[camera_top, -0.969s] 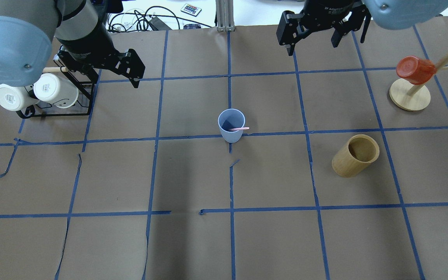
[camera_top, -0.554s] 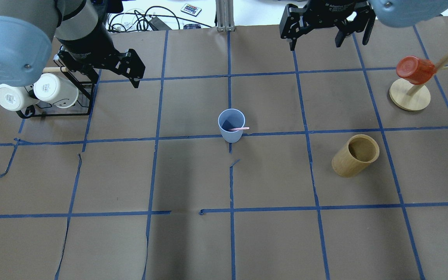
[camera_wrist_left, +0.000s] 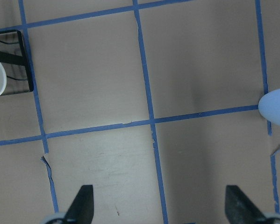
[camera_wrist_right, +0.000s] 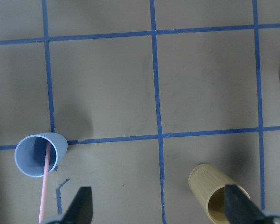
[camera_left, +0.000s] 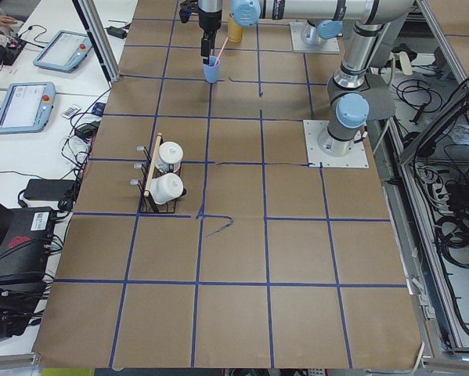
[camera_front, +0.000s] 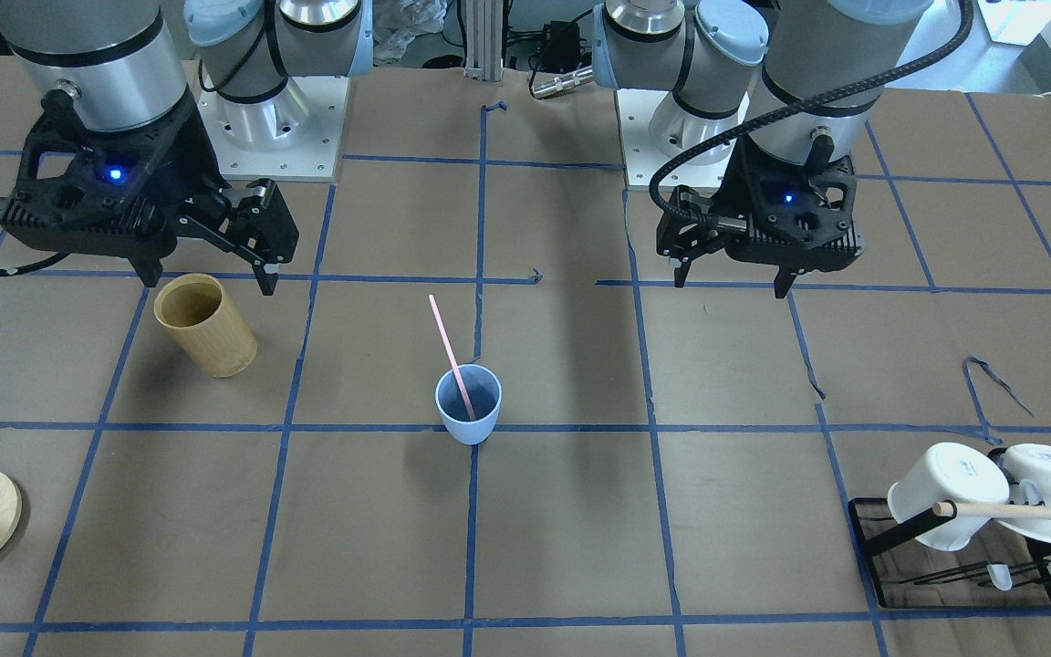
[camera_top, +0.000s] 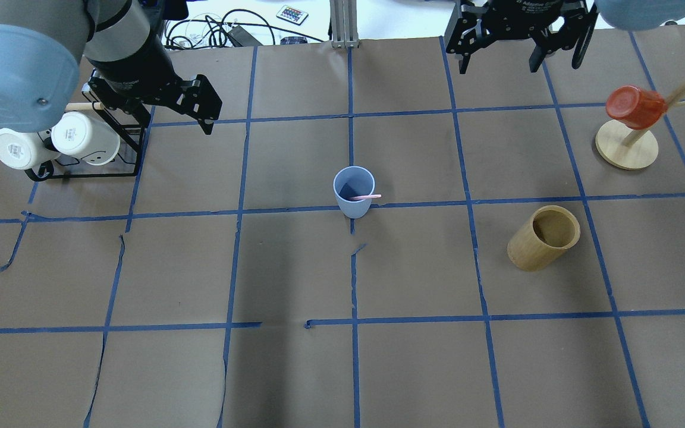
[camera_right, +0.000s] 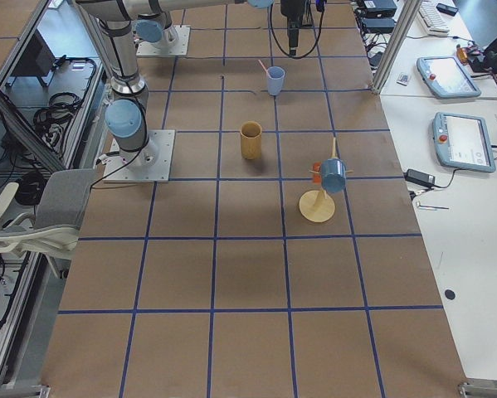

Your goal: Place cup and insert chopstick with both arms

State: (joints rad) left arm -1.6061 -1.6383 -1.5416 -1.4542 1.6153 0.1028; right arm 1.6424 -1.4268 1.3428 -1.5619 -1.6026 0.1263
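Observation:
The light-blue cup (camera_front: 469, 409) stands upright near the middle of the table; it also shows in the overhead view (camera_top: 354, 193) and the right wrist view (camera_wrist_right: 39, 154). The pale-pink chopstick (camera_front: 448, 345) leans inside it, with its top end over the rim (camera_top: 369, 197). My left gripper (camera_front: 731, 278) is open and empty, raised well off to the cup's side near the mug rack; its wrist view shows the cup's edge (camera_wrist_left: 277, 107) and a corner of the rack. My right gripper (camera_top: 500, 65) is open and empty, high above the table near the tan wooden cylinder, apart from the cup.
A tan wooden cylinder holder (camera_top: 544, 238) stands to the right of the cup. A black rack with white mugs (camera_top: 57, 142) and a wooden dowel is at the left. A red cup hangs on a wooden tree stand (camera_top: 627, 145) at the right.
My right gripper has moved up and to the right in the overhead view, farther from the cup. The left gripper, cup and chopstick have not moved.

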